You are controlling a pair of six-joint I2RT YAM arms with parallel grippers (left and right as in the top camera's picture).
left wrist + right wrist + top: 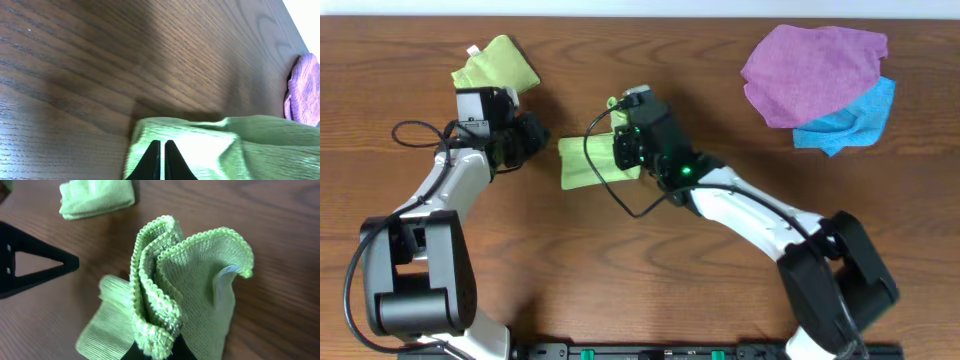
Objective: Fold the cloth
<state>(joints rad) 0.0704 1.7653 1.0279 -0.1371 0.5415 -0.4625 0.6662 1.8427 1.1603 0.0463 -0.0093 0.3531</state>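
Observation:
The cloth (585, 165) is a lime-green microfibre piece lying partly folded at the table's middle. My right gripper (623, 148) is shut on its bunched edge and lifts a corner. In the right wrist view the cloth (200, 280) stands up in ruffled layers from my gripper (160, 349), and a small white tag (225, 275) shows. My left gripper (546, 137) is shut just left of the cloth. In the left wrist view its closed tips (162, 144) point over the cloth's (210, 145) near edge, with nothing seen between them.
A small folded lime-green cloth (498, 65) lies at the back left, also in the right wrist view (95, 197). A purple cloth (810, 70) rests on a blue cloth (855, 120) at the back right. Both arm bases stand at the front edge.

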